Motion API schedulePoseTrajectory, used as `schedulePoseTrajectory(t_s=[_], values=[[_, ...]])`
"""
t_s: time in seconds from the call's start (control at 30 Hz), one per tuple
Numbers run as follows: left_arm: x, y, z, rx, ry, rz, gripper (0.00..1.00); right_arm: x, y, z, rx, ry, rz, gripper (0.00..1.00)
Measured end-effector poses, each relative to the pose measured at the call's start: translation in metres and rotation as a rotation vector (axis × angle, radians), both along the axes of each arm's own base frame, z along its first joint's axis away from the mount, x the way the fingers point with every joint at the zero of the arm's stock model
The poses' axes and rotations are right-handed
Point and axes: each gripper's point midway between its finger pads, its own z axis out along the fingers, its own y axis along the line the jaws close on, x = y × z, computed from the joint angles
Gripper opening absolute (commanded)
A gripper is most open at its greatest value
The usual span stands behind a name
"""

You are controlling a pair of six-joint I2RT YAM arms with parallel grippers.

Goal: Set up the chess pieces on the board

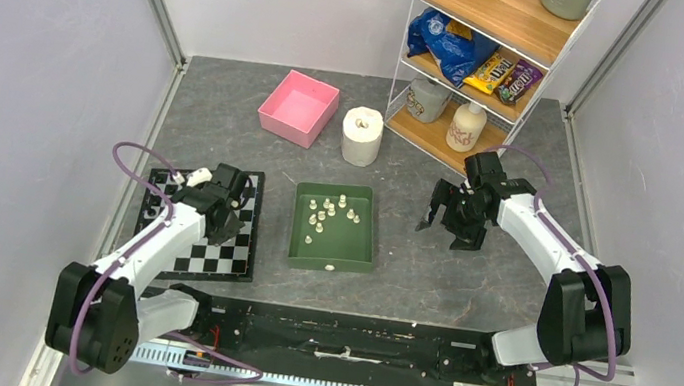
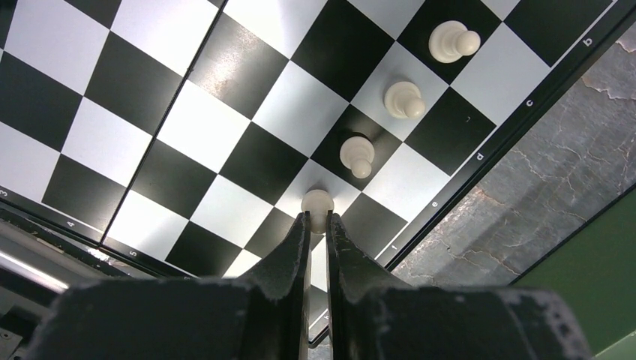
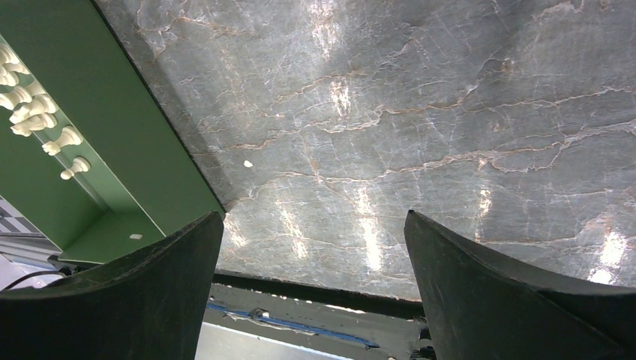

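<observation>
- Board (image 1: pixel 220 259), left: your left gripper (image 2: pixel 318 223) is pinched on a pawn (image 2: pixel 317 202), set on a square next to three standing pawns (image 2: pixel 358 154). This looks like the placing step; next, let go and lift straight up.
- Green tray (image 1: pixel 356 246), centre: the chess pieces (image 1: pixel 327 211) not yet placed.
- Right gripper (image 3: pixel 315 247), right of the tray: fingers wide apart, holding nothing.

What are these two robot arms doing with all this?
They are setting up a chess set. The left end effector is shut on a white pawn over the board, next in line after three pawns already standing along one edge. The right end effector hangs open and empty above the table, beside the green tray where the remaining pieces wait.
</observation>
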Motion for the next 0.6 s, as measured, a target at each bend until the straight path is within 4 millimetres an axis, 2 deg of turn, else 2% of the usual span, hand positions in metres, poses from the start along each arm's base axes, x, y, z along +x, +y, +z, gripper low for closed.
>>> schedulePoseTrajectory(t_s=[0.47, 0.6], values=[[0.0006, -0.0018, -0.0064, -0.013, 0.022, -0.006, 0.04, 0.0000, 0.0000, -0.0004, 0.000, 0.001, 0.000, 0.99], [0.0008, -0.0017, -0.0057, -0.013, 0.018, -0.006, 0.13, 0.0000, 0.0000, -0.0004, 0.000, 0.001, 0.000, 0.99]])
